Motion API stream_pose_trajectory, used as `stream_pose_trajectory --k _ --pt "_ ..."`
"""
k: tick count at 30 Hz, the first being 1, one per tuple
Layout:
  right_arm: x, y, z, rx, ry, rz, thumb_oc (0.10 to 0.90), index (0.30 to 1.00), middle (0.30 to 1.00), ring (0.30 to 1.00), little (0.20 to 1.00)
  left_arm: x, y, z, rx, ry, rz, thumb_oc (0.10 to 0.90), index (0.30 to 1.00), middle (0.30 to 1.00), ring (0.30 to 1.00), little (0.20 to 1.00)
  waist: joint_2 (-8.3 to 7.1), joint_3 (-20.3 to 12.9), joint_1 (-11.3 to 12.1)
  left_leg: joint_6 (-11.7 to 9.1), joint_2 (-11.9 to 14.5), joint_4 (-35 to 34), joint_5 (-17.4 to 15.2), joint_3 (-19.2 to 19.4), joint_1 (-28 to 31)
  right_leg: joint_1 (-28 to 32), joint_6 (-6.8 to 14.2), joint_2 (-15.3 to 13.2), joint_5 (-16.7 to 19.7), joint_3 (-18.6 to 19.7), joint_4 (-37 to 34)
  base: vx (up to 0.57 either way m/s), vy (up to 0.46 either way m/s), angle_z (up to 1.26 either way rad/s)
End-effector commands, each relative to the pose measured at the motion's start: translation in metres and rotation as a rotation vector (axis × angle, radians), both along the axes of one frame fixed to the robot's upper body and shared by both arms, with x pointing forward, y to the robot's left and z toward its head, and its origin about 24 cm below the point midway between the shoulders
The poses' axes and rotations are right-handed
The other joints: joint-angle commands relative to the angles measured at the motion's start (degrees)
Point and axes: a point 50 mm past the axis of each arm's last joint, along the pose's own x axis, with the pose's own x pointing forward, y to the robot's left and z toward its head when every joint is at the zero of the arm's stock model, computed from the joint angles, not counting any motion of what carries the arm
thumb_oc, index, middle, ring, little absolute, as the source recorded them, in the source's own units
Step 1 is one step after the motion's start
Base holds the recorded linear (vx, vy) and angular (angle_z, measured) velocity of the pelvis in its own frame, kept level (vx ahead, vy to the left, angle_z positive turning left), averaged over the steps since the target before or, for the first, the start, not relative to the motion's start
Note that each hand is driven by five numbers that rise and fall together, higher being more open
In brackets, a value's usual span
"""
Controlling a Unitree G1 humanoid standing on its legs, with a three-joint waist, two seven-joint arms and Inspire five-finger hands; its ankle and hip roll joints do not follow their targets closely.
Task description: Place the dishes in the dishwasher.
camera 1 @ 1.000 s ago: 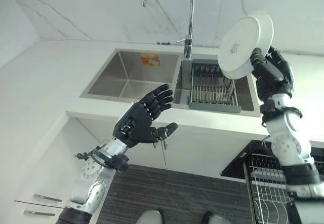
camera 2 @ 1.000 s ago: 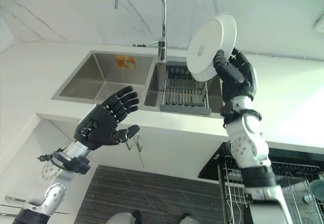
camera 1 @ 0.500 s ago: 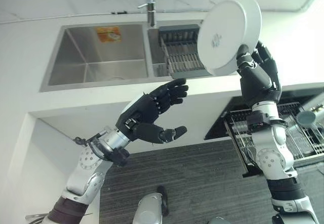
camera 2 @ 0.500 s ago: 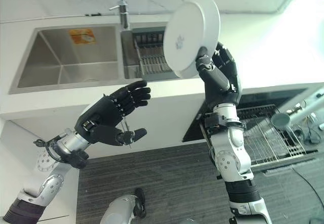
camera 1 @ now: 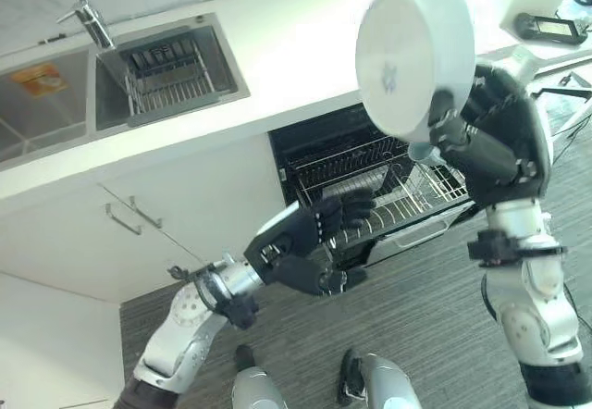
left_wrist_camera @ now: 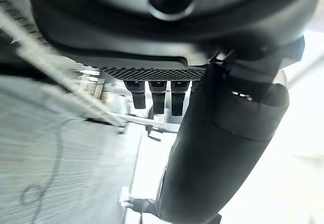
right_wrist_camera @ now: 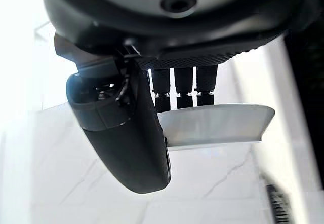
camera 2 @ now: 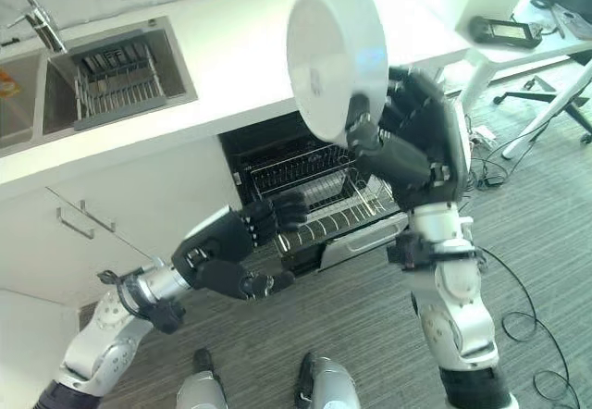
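High on the right of the scene, the right hand (camera 1: pixel 490 141) is holding a white plate (camera 1: pixel 413 53) up in the air, underside turned toward the camera, above the open dishwasher (camera 1: pixel 356 164). Its thumb and fingers are pinching the plate's lower rim; in the right wrist view the fingers (right_wrist_camera: pixel 184 89) are lying behind the plate (right_wrist_camera: pixel 215 125) with the thumb crossing in front. The left hand (camera 1: pixel 301 242) is hovering lower, in front of the pulled-out rack (camera 1: pixel 407 196), fingers spread and relaxed, carrying nothing.

Judging by its look, the plate is stiff, glazed ceramic: moderately heavy, slick and breakable. An edge pinch like this one is leaving most of the weight hanging off the fingers, so it is likely wanting to pivot or slip. Taking a second hold on the opposite rim with the free hand would be steadying it. Far left, the sink (camera 1: pixel 55 94) is sitting in the countertop (camera 1: pixel 296 39).
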Motion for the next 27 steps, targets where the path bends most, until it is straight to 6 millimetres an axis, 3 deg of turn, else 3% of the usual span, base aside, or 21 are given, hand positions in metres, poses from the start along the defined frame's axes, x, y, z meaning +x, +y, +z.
stream_pose_trajectory --k 1,5,6,9,11,21,25,27 --pt "-0.02 0.007 0.062 -0.013 -0.415 0.058 0.4 0.3 0.3 0.3 0.3 -0.001 0.011 0.019 -0.027 -0.136 0.045 0.8 0.9 0.9 0.9 0.9 0.8 -4.9 2.3 2.5 -7.6 3.0 -15.2 -3.0 4.1 6.8 11.1 -3.8 1.6 3.3 -9.5 0.02 -0.123 -0.13" --pt "-0.02 0.009 0.046 -0.006 -0.372 0.01 0.4 0.3 0.3 0.3 0.3 -0.006 0.026 -0.019 -0.004 0.013 0.186 0.8 0.9 0.9 0.9 0.9 1.58 -5.5 3.5 2.5 -9.3 3.0 -14.7 -3.0 1.5 7.5 11.0 -2.4 1.4 1.2 -9.5 0.06 -0.106 0.09" --pt "-0.018 0.007 0.041 -0.011 -0.357 -0.009 0.4 0.3 0.3 0.3 0.3 -0.005 0.033 -0.04 0.02 0.069 0.287 0.8 0.9 0.9 0.9 0.9 1.15 -5.4 3.9 2.3 -9.8 3.0 -14.1 -3.3 0.9 8.2 10.5 -1.9 0.7 0.4 -9.5 0.1 -0.026 0.23" --pt "-0.016 0.002 0.033 -0.055 -0.343 -0.038 0.4 0.3 0.3 0.3 0.3 -0.011 0.056 -0.073 0.09 0.134 0.539 0.8 0.9 0.9 0.9 0.9 0.4 -5.4 4.3 3.0 -10.7 3.0 -15.0 -4.0 1.4 8.9 10.3 -1.8 -0.4 0.4 -9.5 0.11 0.058 0.15" --pt "-0.016 -0.002 0.028 -0.056 -0.321 -0.041 0.4 0.3 0.3 0.3 0.3 -0.014 0.069 -0.085 0.12 0.161 0.661 0.8 0.9 0.9 0.9 0.9 0.06 -6.0 4.2 3.3 -10.6 3.0 -15.0 -3.4 1.1 8.9 10.2 -2.0 -0.3 -0.1 -9.5 0.1 0.076 -0.1" --pt "-0.015 -0.015 0.013 -0.074 -0.282 -0.143 0.4 0.3 0.3 0.3 0.3 -0.037 0.12 -0.106 0.166 0.191 1.105 0.8 0.9 0.9 0.9 0.9 -2.24 -4.9 5.8 5.6 -12.5 3.0 -17.8 -3.4 3.5 11.1 12.0 -4.2 1.2 -2.8 -9.5 0.12 0.108 -0.05" --pt "-0.01 -0.016 0.008 -0.07 -0.27 -0.17 0.4 0.3 0.3 0.3 0.3 -0.047 0.129 -0.118 0.178 0.248 1.164 0.8 0.9 0.9 0.9 0.9 -2.43 -4.6 6.9 6.9 -13.3 3.0 -18.1 -4.3 3.7 12.8 12.9 -4.4 1.8 -4.2 -9.5 0.11 0.139 0.03" --pt "-0.008 -0.017 0.005 -0.065 -0.265 -0.186 0.4 0.3 0.3 0.3 0.3 -0.054 0.131 -0.126 0.213 0.286 1.175 0.8 0.9 0.9 0.9 0.9 -2.03 -4.8 7.3 8.2 -13.5 3.0 -18.1 -5.1 3.6 15.9 13.3 -3.4 6.1 -5.2 -9.5 0.16 0.196 0.01"
